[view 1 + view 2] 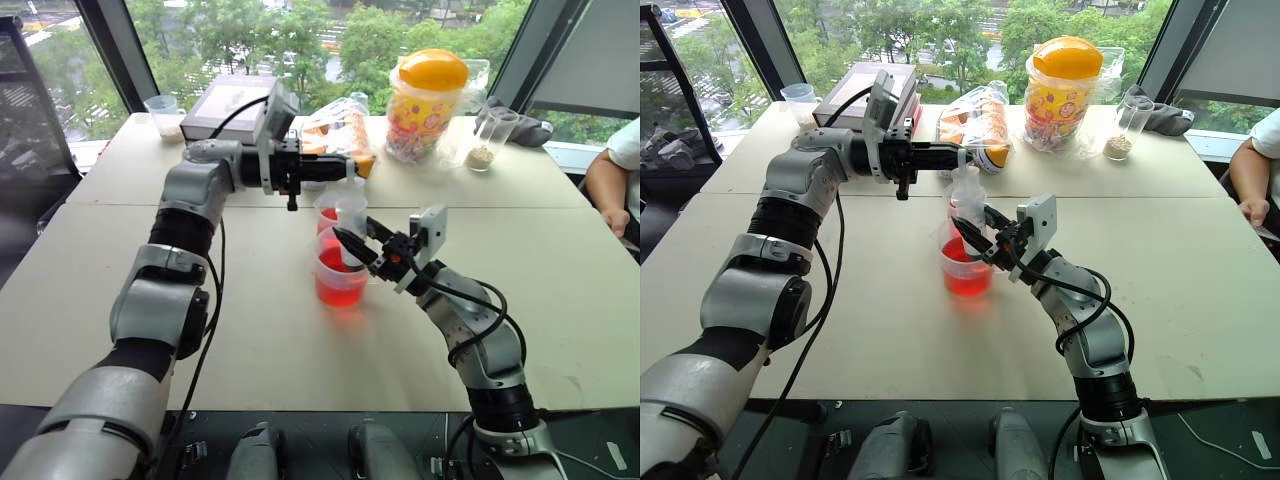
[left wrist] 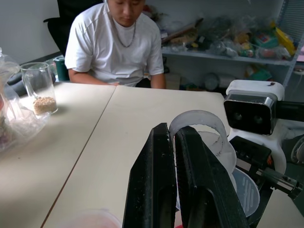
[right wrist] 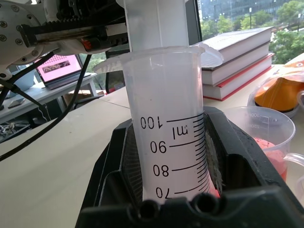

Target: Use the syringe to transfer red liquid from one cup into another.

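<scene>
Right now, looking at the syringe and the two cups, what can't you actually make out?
- Syringe tip: in the right wrist view the right gripper hides it; in the head views it is too small.
- Liquid level inside the syringe: its barrel is cut off below the 70 mark.
- Smaller cup: the syringe and larger cup partly cover it.
- Plunger top: the left gripper partly hides it.

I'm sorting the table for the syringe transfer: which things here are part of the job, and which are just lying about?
In the job: syringe, red liquid, large handled cup, smaller cup, left gripper, right gripper.

Lying about: books, yellow-lidded jar, snack bag, glass with grains.
</scene>
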`<action>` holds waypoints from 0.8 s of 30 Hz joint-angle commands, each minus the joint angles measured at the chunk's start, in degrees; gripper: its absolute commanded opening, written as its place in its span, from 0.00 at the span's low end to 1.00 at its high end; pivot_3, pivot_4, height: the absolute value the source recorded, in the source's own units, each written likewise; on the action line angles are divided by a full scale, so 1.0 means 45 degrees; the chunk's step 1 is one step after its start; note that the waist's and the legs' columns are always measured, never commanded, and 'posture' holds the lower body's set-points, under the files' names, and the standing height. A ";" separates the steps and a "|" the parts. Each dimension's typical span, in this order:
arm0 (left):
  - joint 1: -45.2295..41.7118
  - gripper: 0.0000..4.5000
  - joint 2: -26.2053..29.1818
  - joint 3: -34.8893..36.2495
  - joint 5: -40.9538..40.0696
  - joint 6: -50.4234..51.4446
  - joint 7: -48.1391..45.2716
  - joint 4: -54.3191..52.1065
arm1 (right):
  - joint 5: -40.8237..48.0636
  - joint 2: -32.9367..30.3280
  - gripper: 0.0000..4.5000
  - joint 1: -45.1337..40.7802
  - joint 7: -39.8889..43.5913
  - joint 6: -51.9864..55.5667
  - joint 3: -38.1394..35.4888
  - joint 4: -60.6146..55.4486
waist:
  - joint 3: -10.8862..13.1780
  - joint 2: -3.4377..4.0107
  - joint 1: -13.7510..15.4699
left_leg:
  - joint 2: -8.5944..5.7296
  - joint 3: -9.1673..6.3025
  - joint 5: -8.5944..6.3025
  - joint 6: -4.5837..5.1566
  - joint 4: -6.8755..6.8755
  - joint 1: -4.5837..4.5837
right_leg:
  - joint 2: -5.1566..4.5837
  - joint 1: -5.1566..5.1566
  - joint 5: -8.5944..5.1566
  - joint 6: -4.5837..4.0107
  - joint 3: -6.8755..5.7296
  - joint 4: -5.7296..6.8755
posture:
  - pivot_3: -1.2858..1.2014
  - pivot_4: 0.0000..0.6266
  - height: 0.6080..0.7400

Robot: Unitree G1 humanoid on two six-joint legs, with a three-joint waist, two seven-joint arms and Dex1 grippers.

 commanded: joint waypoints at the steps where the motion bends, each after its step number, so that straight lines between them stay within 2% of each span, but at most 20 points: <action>1: -0.0704 0.01 0.0361 0.0936 -0.0236 -0.0246 0.0736 -0.0495 | 0.0040 -0.0081 0.31 0.0110 0.0646 0.0058 0.0816 -0.0409 | 0.0000 0.0000 0.0000 | 0.0000 0.0000 0.0000 0.0000 0.0000 0.0000 | 0.0000 0.0000 0.0000 0.0000 0.0000 -0.0001 | 0.52 0.24 1.00; 2: -0.0607 0.01 0.0370 0.0854 -0.0223 -0.0160 0.0637 -0.0600 | 0.0061 -0.0064 0.31 0.0053 0.0621 0.0056 0.0779 -0.0442 | 0.0000 0.0000 0.0000 | 0.0000 0.0000 0.0000 0.0000 0.0000 0.0000 | 0.0000 0.0000 0.0000 0.0000 0.0000 -0.0001 | 0.52 0.24 1.00; 5: -0.0419 0.22 0.0376 0.0741 -0.0223 0.0169 0.0619 -0.0768 | 0.0188 -0.0034 0.31 -0.0165 0.0519 0.0140 0.0607 -0.0579 | 0.0000 0.0000 -0.0020 | 0.0000 0.0000 0.0000 0.0001 0.0000 0.0000 | 0.0000 -0.0001 0.0000 0.0000 0.0000 -0.0001 | 0.52 0.24 1.00; 12: 0.0230 0.98 0.0597 0.0713 -0.0247 0.0594 0.0746 -0.1733 | 0.0872 -0.0067 0.31 -0.0814 0.0126 0.0840 -0.0058 -0.1280 | 0.0001 0.0000 0.0001 | 0.0002 0.0001 0.0000 0.0001 -0.0002 -0.0001 | 0.0000 -0.0001 0.0000 0.0000 0.0000 -0.0001 | 0.52 0.24 1.00; 24: 0.2304 0.98 0.2270 0.1183 -0.0515 0.2118 0.1360 -0.4040 | 0.1904 -0.0277 0.31 -0.1587 -0.0540 0.2103 -0.1018 -0.1630 | 0.0001 0.0000 -0.0002 | 0.0005 0.0002 0.0000 0.0001 -0.0003 -0.0003 | -0.0002 -0.0005 0.0000 0.0001 -0.0001 0.0000 | 0.52 0.24 1.00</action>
